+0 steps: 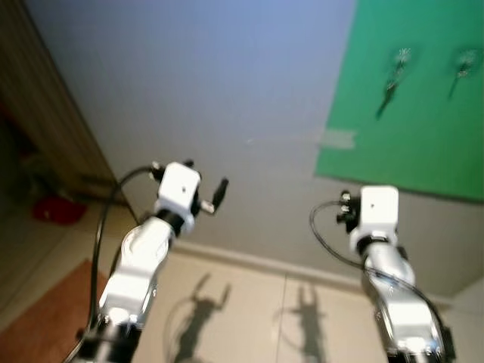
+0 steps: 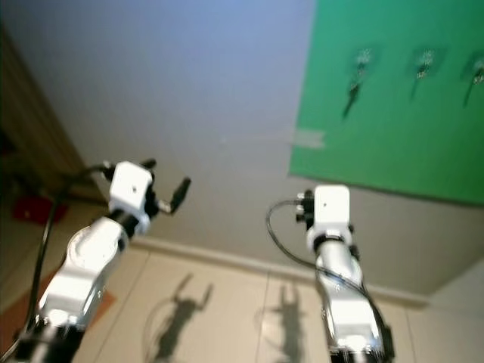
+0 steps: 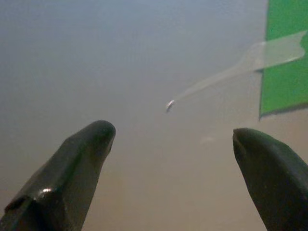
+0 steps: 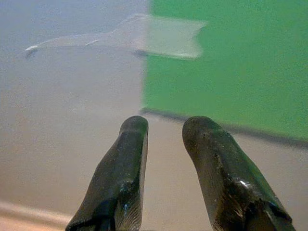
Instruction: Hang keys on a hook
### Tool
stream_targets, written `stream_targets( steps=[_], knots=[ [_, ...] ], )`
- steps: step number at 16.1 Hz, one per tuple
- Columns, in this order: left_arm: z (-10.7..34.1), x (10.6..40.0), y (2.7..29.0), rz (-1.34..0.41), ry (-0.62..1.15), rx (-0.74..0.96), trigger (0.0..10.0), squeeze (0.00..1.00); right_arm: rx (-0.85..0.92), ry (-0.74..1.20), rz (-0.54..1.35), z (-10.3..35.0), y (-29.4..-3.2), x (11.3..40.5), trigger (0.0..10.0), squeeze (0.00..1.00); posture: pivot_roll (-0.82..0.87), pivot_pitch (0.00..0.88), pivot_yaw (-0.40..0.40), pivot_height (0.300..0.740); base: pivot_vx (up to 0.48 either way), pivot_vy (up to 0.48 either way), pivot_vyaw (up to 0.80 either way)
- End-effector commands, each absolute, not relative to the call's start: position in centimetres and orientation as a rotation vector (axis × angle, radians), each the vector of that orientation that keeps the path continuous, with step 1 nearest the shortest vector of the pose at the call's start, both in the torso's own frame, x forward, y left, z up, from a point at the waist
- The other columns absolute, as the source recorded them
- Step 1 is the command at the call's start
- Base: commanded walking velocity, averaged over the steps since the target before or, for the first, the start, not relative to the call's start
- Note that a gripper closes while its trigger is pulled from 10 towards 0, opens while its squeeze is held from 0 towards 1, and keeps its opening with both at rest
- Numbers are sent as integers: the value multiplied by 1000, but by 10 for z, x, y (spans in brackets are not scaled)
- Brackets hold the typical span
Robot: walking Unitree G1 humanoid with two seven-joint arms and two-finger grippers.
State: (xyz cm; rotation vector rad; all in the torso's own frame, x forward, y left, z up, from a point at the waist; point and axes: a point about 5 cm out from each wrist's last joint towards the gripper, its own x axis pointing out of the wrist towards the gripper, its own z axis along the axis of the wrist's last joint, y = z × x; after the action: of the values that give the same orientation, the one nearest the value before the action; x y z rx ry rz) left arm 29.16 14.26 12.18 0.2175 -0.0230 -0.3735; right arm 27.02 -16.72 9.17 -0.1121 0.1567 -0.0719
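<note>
- On the green sheet (image 1: pixel 408 98) in the head views, a key (image 1: pixel 391 89) hangs from a hook (image 1: pixel 401 54), well above both raised arms.
- Left wrist view: left gripper (image 3: pixel 171 144) spread wide, empty.
- Right wrist view: right gripper (image 4: pixel 164 126) nearly closed on nothing; it should back away from the wall.

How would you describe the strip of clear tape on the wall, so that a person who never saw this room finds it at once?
Look at the pale wall ahead, where a large green sheet covers the upper right part. The tape sits at that sheet's lower left corner, half on green, half on bare wall. Unlike the dark keys hanging higher on the sheet, it is flat and translucent.
</note>
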Motion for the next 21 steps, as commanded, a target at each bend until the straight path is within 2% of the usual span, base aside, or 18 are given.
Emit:
stream_targets(
  steps=[1,11,21],
  knots=[
    [123,293,146,-351,-17,220,10000,0,-107,161,-61,93,-165,271,10000,0,-91,0,31,740,0,262,-800],
    [123,293,147,-333,-28,255,10000,0,-143,192,-48,90,-170,269,10000,0,-88,0,18,740,0,0,-800],
    [126,294,149,-261,-39,204,10000,0,-148,189,-73,91,-177,262,10000,0,-104,0,13,740,0,0,-800]
  ],
)
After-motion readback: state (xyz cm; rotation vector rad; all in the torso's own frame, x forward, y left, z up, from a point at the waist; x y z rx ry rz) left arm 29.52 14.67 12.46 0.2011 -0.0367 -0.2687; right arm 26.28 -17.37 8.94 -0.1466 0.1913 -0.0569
